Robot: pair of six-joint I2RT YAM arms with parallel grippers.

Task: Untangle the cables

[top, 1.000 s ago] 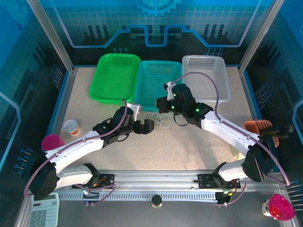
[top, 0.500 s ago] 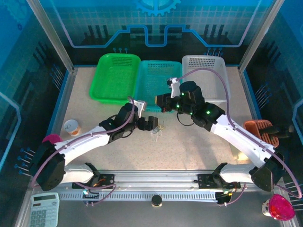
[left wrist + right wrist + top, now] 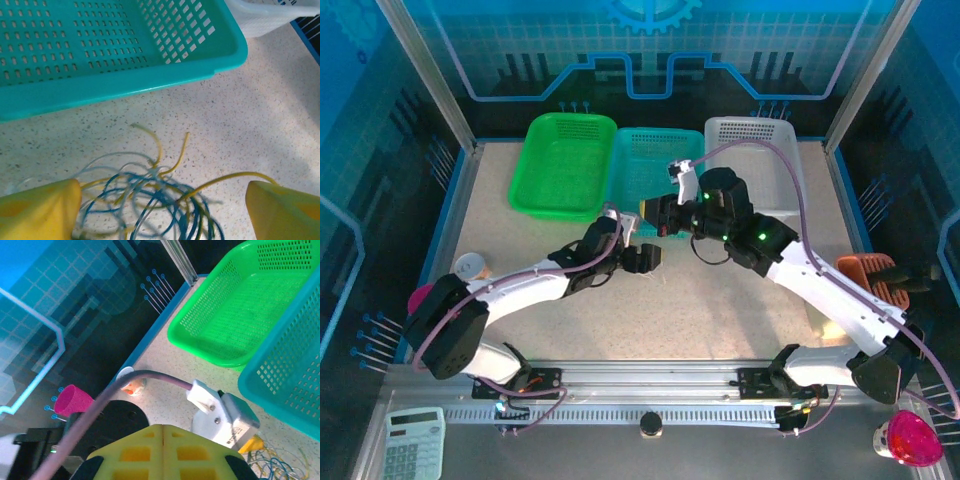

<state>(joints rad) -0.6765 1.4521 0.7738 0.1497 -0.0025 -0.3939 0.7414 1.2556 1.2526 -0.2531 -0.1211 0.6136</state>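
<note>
Left gripper: jaws wide apart, straddling the cables so we can pinch a strand, we reckon.
Right gripper: pads together, raised near the teal basket, giving us room.

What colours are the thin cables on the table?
The cables are blue, yellow and whitish; left wrist view.

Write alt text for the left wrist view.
A loose tangle of thin blue, yellow and whitish cables lies on the speckled table between the left gripper's open yellow fingers. A teal basket sits just behind.
</note>
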